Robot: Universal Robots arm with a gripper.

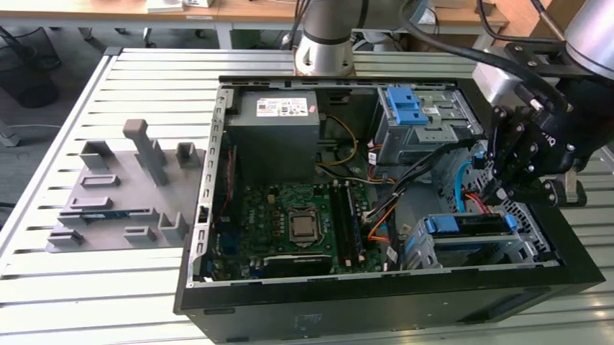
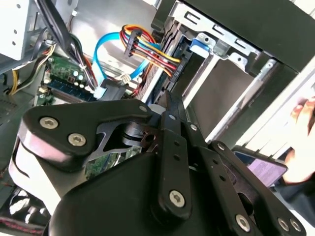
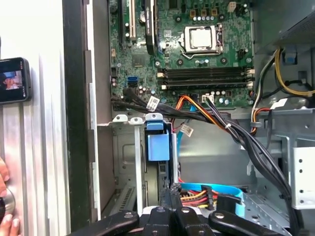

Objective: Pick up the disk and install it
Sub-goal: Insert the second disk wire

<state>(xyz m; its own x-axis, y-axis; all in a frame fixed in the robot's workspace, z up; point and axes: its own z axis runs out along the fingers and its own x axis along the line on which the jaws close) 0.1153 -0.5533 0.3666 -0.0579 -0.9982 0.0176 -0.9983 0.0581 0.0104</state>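
Disk seated in the computer case's lower drive bay

Its blue carrier frame and black top are seen just below the gripper, whose fingers are pressed together, holding nothing

1. Arm: silver column standing at the far edge of the exterior view, upper links reaching in from that view's right.
2. Gripper: black linkage type, pointing downward at the exterior view's right (fingers drawn together, tips meeting, as in both wrist views).
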